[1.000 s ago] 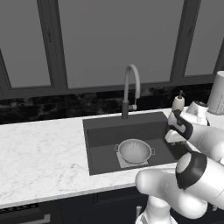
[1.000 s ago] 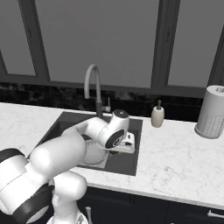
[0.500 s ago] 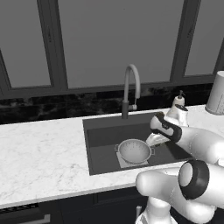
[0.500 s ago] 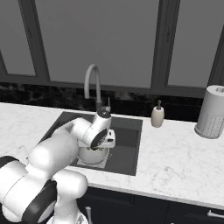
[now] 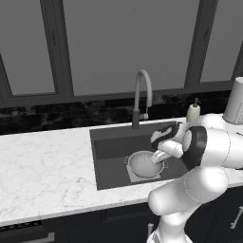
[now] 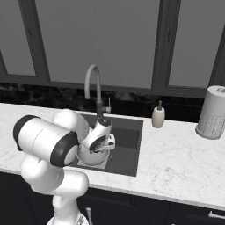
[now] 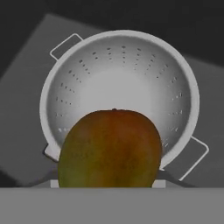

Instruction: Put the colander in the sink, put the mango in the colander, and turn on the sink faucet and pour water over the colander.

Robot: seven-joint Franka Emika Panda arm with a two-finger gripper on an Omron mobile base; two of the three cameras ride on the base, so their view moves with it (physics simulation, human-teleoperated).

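Hand view: the mango (image 7: pixel 110 148) sits nearest the camera, clamped between the part-open jaws of the gripper (image 5: pixel 160 156) and held above the colander's near rim. The colander (image 7: pixel 119 94) stands upright beneath it on the floor of the sink (image 5: pixel 111 147), over the pale drain plate. Behind the basin rises the sink faucet (image 5: pixel 141 97); no water visible.

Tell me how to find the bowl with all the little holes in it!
Look at the dark sink set into the white marble counter, right below the tall curved faucet. The colander sits on the sink's bottom, under the robot's claw, which holds the mango. It is the round, pale bowl dotted with holes, with two small handles.
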